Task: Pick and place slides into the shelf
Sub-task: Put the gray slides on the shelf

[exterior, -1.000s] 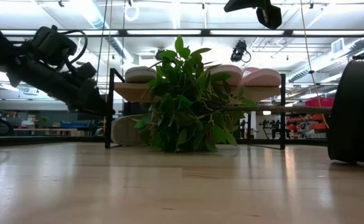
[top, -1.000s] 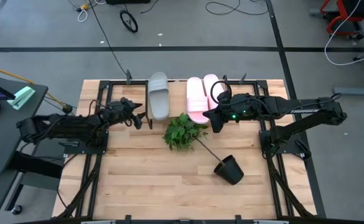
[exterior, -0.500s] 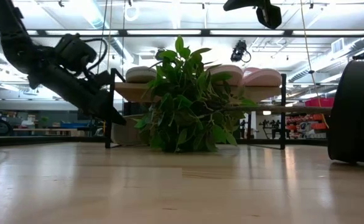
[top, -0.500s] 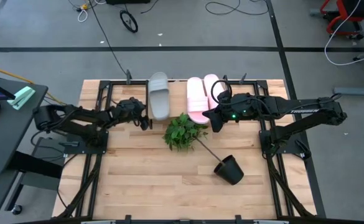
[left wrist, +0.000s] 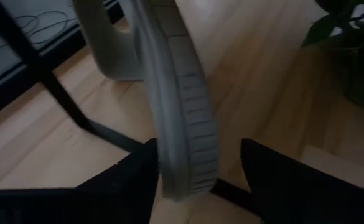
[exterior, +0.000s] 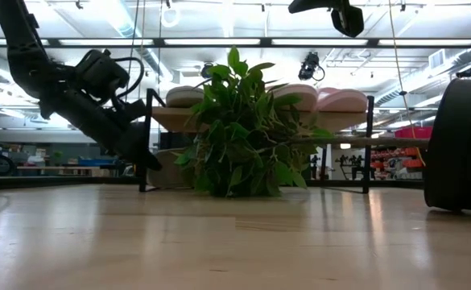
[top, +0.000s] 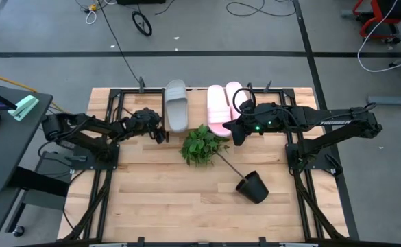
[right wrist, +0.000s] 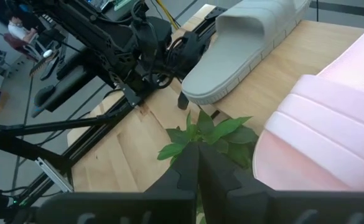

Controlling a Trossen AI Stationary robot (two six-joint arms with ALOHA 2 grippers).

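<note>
Left gripper: low at the left end of the shelf, reaching in under the plank; its jaws stand apart on either side of a grey slide's edge, and I cannot tell whether they press on it yet
Lower grey slide: lies on the counter under the shelf, at the left end; in the left wrist view its ribbed sole rim runs straight away from the jaws, heel end nearest, strap end farther in
Key relation: the slide's long axis lines up with the left arm's reach, so the rim sits between the two fingers end-on; a squeeze across the sole's thickness looks like what the next move needs
Nearer arm: the left one by far; the right is on the other side of the plant
Upper grey slide: flat on the shelf's plank, left of centre, long axis across the plank
Pink slides: two side by side on the plank, right of the grey one
Right gripper: waits at the right of the plant, beside the pink pair, jaws closed and empty
Pot: black, tipped on its side on the counter, well clear of the shelf
Task progress: three slides appear placed on top; the fourth is the one under the shelf
Risk: the shelf's black leg stands close beside the slide and could catch it on the way out
</note>
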